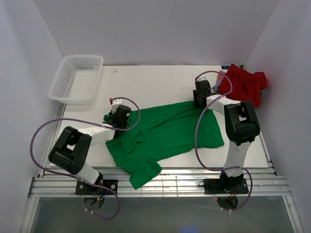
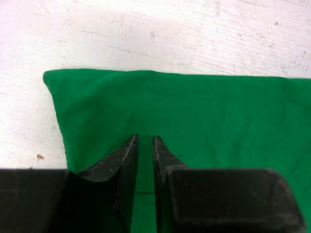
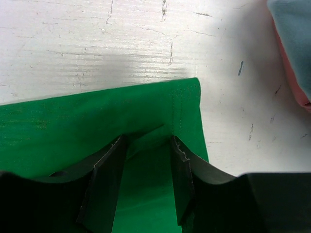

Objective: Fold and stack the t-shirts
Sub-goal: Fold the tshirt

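Green t-shirt (image 1: 167, 133): flat on the counter (image 1: 155, 82), long axis left to right.
Left end effector (image 2: 146, 140): nearly together over its far left corner; whether it grips, you cannot tell.
Right end effector (image 3: 148, 141): your jaws apart, straddling the far right corner.

**Soft cloth lying on a scuffed matt tabletop**

The green t-shirt (image 1: 165, 133) is showing as soft matt knit cloth, smooth where flat, with a stitched hem at its corner. The red t-shirt (image 1: 245, 85) is looking like similar matt cloth, crumpled. A blue-grey cloth (image 3: 294, 29) is also looking matt. The white table (image 1: 150, 80) is appearing matt, scratched and speckled up close. The mesh basket (image 1: 77, 77) is looking like perforated white plastic. The fingers (image 2: 127, 162) of the left gripper (image 2: 145, 137) and the fingers (image 3: 109, 170) of the right gripper (image 3: 148, 139) are showing matt black, their edges scuffed pale. The purple cables (image 1: 196, 133) are showing a smooth sheath. The rails (image 1: 160, 187) are gleaming like bare metal.
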